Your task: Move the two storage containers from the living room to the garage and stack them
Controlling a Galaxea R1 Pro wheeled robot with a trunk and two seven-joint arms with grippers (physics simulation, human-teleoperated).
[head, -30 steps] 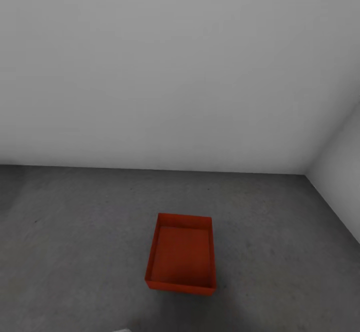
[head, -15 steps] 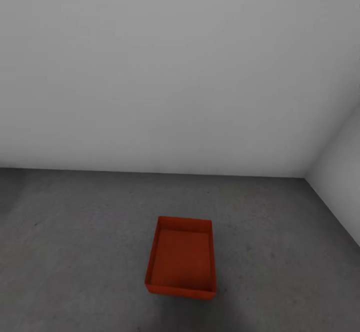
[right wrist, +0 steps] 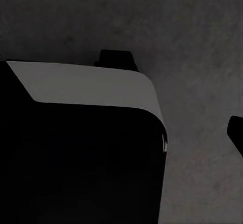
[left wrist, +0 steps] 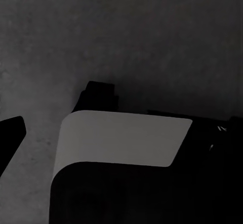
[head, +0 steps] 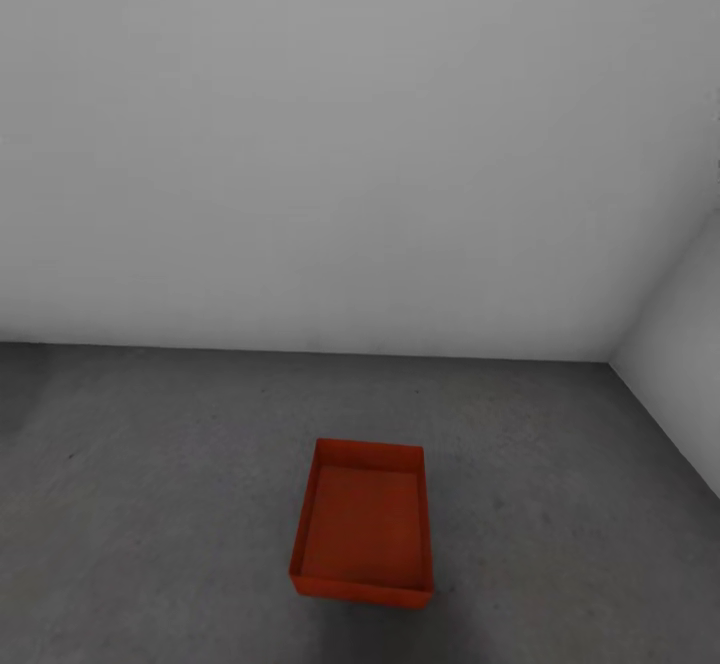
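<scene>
Storage container (head: 362,524), orange-red, open-top, sits upright on grey speckled concrete floor (head: 150,504), near white wall (head: 300,144); room corner off to right. Our wrist views show robot base (left wrist: 121,138) over same concrete. Gripper spread we cannot tell.

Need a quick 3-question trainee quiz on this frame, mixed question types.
1. True or false: the storage container sits on the grey concrete floor.
2. How many containers show in the head view: A) none B) one C) two?
3. Fill in: the container's inside holds ____.

Key: 1 true; 2 B; 3 nothing, it is empty.
</scene>
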